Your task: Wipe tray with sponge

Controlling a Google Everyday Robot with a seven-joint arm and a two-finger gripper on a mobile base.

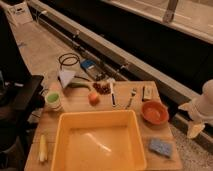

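Gripper [189, 120] sat at the right edge of the frame, off the wooden table [75, 102], hanging beyond its right side. Fingers were spread, nothing between them.

Sponge [161, 147] was in the lower right of the frame, flat on the table, just beside the tray's right wall. I read a thin strip of wood between them, so not touching.

Key relation: the sponge lay down and to the left of the gripper, near it. Only one arm, so no choice of side.

Sponge long axis ran roughly left-right in frame, tipped slightly down toward the right. My read: jaws would need to close across the short side, i.e. the near-far direction in frame, coming from above.

Tray [95, 116] filled the lower centre and looked empty apart from a pale streak on its floor.

Red-orange bowl [154, 111] sat just above the sponge, directly left of the gripper. Likely the thing to avoid: a straight leftward sweep at table height would clip it. Better to drop toward the lower right corner first.

Not picked up yet; wipe not started.
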